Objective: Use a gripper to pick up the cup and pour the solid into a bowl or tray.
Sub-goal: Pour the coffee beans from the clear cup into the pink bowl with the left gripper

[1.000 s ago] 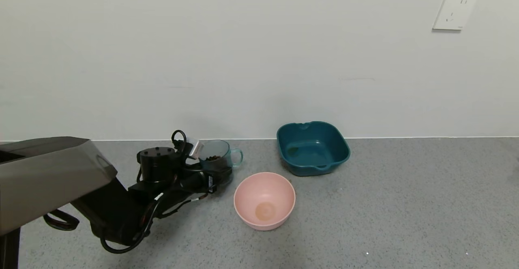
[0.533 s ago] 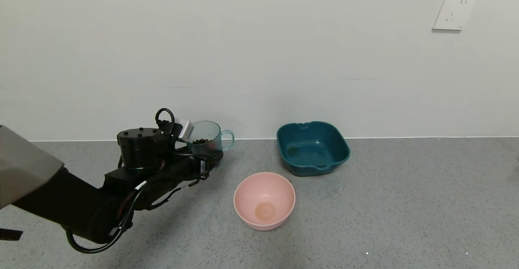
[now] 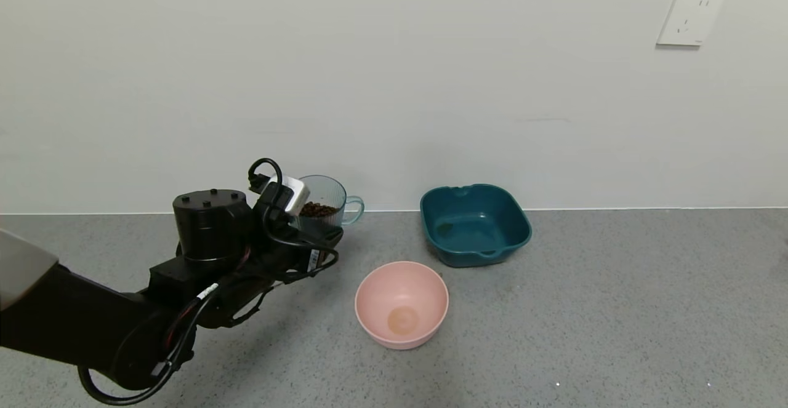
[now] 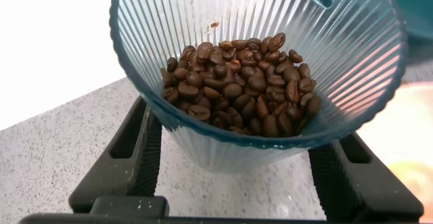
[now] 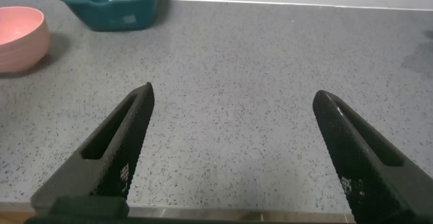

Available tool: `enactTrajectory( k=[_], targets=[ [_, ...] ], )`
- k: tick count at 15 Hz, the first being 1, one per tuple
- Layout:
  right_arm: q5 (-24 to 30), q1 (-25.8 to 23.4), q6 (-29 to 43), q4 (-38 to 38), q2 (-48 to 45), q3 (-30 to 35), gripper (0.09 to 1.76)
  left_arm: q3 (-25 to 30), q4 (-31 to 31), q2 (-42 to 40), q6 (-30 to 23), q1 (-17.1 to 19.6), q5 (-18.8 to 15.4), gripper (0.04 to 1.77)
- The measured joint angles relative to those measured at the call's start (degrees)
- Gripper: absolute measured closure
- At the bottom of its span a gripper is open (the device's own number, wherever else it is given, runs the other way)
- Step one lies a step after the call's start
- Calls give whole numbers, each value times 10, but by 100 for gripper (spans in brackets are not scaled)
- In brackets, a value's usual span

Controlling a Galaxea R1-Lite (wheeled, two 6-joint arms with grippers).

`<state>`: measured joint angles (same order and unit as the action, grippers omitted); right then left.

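- Cup (image 3: 325,202): one, ribbed and blue-green, clamped between the two fingers of my left claw (image 3: 317,226), carried clear of the grey surface (image 3: 585,309) and roughly upright, its handle turned toward the basin side.
- From my left wrist, one black finger (image 4: 128,160) presses each side of the cup's wall, below its rim.
- Beans (image 4: 237,88): one heap of many dark brown pieces, filling the bottom of the cup.
- One pink bowl (image 3: 401,304) stands on the surface to the right of my loaded claw and nearer to me, apart from it.
- One dark teal basin (image 3: 474,223) sits beyond the bowl, near the wall (image 3: 394,88).
- My right claw (image 5: 233,153) hangs spread wide over bare surface, holding nothing, well to the right of both vessels.
- Open grey surface lies between cup and bowl; the wall stands close behind the cup.
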<state>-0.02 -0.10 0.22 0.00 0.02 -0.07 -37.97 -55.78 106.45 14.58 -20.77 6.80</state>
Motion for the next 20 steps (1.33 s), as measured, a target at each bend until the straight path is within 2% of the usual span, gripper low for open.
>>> enactTrajectory(
  k=[5,9,14,20],
  targets=[
    [0,0,0,0,0,0,14,15,-6,-2,68,-17,8,55],
    [0,0,0,0,0,0,14,21,-26,2,156,-23,29,55],
    [0,0,0,0,0,0,14,37,-26,4,241,-64,105,55],
    [0,0,0,0,0,0,14,40,-27,1,308,-92,136,55]
  ],
)
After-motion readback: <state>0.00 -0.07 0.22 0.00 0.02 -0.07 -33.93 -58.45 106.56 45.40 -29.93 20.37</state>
